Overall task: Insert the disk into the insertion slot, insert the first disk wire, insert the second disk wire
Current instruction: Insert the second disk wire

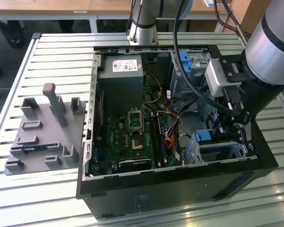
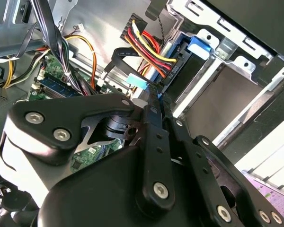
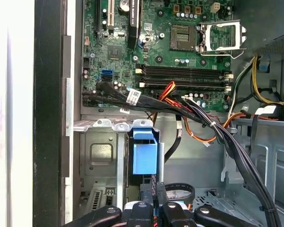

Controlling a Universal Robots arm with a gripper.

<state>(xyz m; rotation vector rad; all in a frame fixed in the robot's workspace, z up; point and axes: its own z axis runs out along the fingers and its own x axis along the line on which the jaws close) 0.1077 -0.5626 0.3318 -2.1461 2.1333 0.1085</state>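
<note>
Gripper: the gripper (image 2: 156,101) is lowered into the open computer case (image 1: 146,182), its fingers drawn narrow around a black plug at the drive cage, so a cable end can be guided home.
Disk: the disk (image 2: 173,54), edged in blue, is seated upright in the insertion slot (image 2: 227,52), kept steady there for cabling.
Wires: red and yellow wires (image 2: 146,42) are gathered at the disk's end.
Worktop: the case is carried on a slatted worktop (image 1: 57,61).

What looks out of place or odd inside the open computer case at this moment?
Nothing looks damaged or spilled. The loose cables lie untidily across the motherboard edge toward the drive cage. The CPU socket is bare. The gripper sits at the wires behind the blue carrier.
</note>
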